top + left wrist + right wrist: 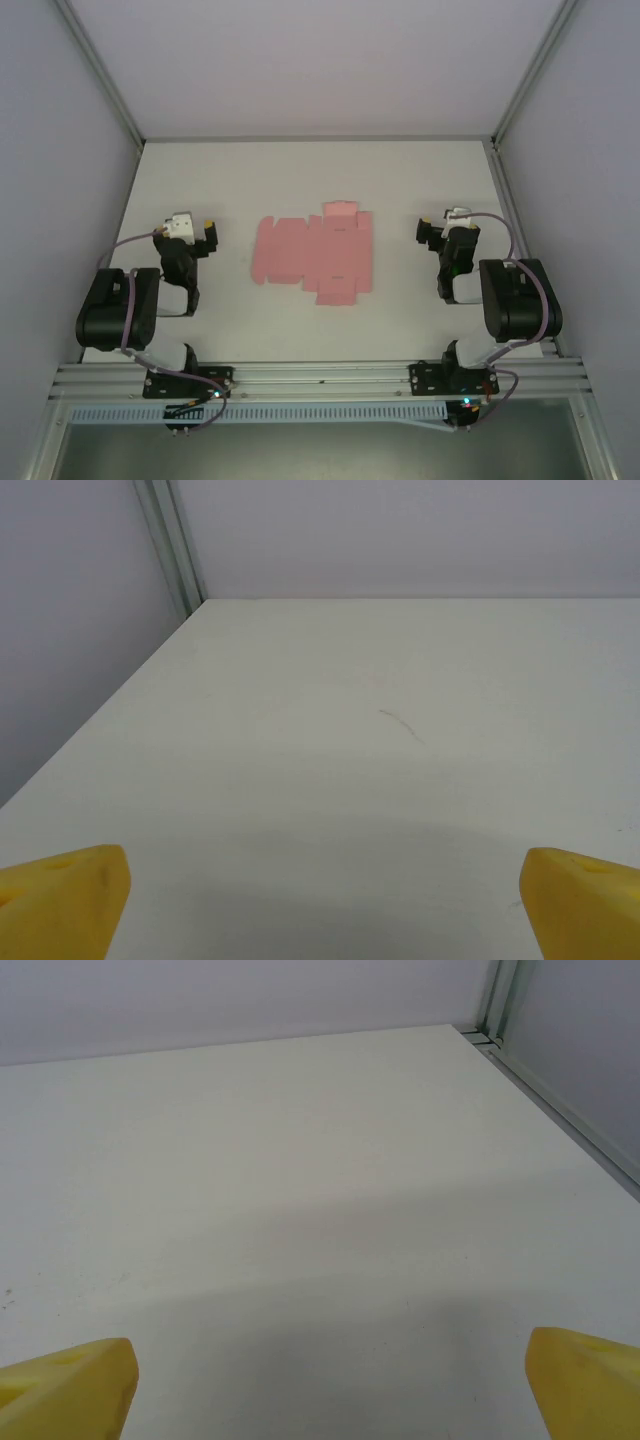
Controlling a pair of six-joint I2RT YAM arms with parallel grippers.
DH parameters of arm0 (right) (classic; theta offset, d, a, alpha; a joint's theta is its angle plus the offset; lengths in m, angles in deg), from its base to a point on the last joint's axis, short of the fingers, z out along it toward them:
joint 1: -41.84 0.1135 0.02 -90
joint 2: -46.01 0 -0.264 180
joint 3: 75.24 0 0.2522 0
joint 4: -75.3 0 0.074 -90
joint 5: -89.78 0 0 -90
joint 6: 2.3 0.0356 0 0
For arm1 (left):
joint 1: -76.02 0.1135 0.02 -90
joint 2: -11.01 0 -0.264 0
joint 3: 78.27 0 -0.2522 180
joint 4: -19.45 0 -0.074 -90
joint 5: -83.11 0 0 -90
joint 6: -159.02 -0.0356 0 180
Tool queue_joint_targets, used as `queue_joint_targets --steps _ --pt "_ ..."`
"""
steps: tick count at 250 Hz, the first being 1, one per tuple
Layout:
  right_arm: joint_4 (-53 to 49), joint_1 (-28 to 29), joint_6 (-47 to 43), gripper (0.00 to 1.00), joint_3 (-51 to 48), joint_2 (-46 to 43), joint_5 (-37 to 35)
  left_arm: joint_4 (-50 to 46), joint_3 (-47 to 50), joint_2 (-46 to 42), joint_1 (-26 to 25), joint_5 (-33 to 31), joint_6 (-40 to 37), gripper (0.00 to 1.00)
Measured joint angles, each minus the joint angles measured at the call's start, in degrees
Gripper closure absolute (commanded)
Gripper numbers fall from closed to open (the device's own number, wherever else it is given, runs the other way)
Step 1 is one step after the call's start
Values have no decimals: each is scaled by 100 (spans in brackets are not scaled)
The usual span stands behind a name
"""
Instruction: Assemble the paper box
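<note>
Your left gripper (203, 232) stands wide open, its yellow fingertips (64, 900) far apart and holding nothing. Your right gripper (428, 232) is spread just as wide and is just as empty, with its fingertips (585, 1385) out at the frame corners. Both are held over the white table (300, 175).

Seen from above, the paper box (314, 252) lies flat between them as an unfolded cut-out. It is at 3 o'clock from the left gripper and at 9 o'clock from the right, apart from both. Small tabs stick out at its 12 and 6 o'clock edges.

The main risk, I judge, is that thin card lying flush gives a finger no edge to get under. Come in too flat and you shove the sheet across the table instead of lifting a panel. Press too hard and you crease it off its fold lines. If one arm folds while the other fails to pin the sheet, the whole piece probably pivots or slides away.
</note>
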Motion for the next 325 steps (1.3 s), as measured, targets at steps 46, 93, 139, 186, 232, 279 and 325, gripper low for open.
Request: queue_joint_targets --steps 46,93,139,186,232,279,325 --pt "0 0 0 0 0 0 0 0 0 0 0 0 0 0" --pt "0 0 2 0 0 0 0 0 0 0 -2 20 -2 0" --pt "0 0 2 0 0 0 4 0 0 0 -2 20 0 0" --pt "0 0 2 0 0 0 42 0 -2 0 0 107 -2 0" --pt "-15 0 15 0 0 -15 37 -52 -17 -17 0 142 0 0" --pt "-293 0 17 0 26 -380 39 -732 -315 -490 0 144 0 0" --pt "-1711 111 31 2 518 -1220 35 -2435 -981 -1405 -2 208 374 0"
